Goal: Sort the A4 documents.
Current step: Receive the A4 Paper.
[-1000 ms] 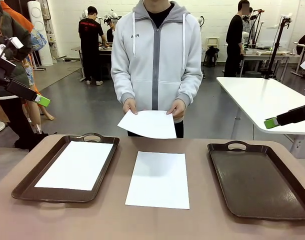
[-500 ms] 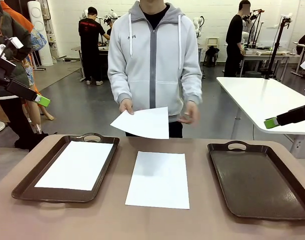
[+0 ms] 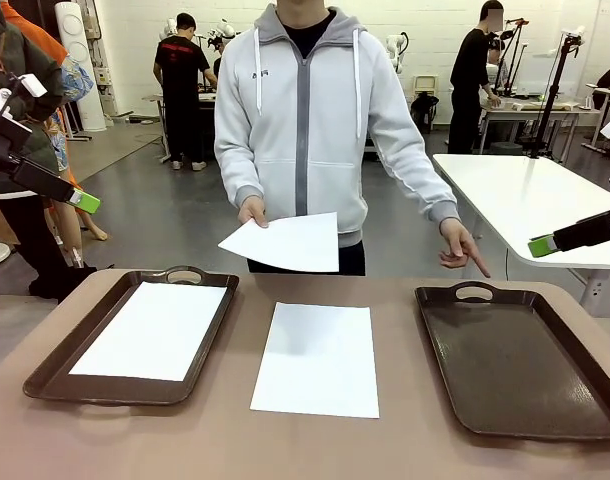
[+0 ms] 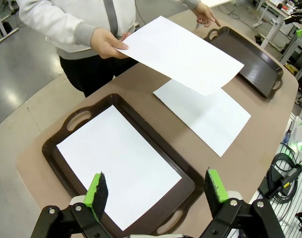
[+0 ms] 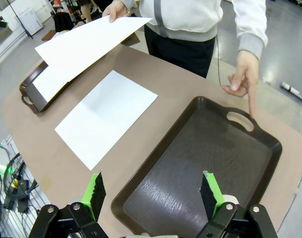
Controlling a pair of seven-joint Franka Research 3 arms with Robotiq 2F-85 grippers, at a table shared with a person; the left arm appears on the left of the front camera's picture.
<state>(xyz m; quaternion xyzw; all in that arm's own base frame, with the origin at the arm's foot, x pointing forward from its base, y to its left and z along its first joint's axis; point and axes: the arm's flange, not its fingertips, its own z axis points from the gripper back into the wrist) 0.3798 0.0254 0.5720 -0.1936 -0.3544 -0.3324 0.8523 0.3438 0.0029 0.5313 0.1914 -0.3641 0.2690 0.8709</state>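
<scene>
Front view, change: one hand has been taken off the held sheet (image 3: pixel 285 243), which is now kept above the table's (image 3: pixel 235 445) far edge by the holding hand (image 3: pixel 252 210) alone. The pointing hand (image 3: pixel 461 246) is now stretched out, index finger down, beside the handle of the empty tray (image 3: pixel 525 365) at the right edge.
Front view, meaning: the empty tray is judged to be marked as a sheet's destination.
Front view, unchanged: the tray sheet (image 3: pixel 153 330) is laid in the filled tray (image 3: pixel 115 392) at the left edge. The loose sheet (image 3: pixel 317 358) is left mid-table, between the trays. The left tool (image 3: pixel 85 202) and right tool (image 3: pixel 542 245) are kept raised off either side.
Left wrist view: the left tool (image 4: pixel 157 184) is spread fully and nothing is gripped, above the filled tray's near rim.
Right wrist view: the right tool (image 5: pixel 153 191) is spread fully and nothing is gripped, over the empty tray.
</scene>
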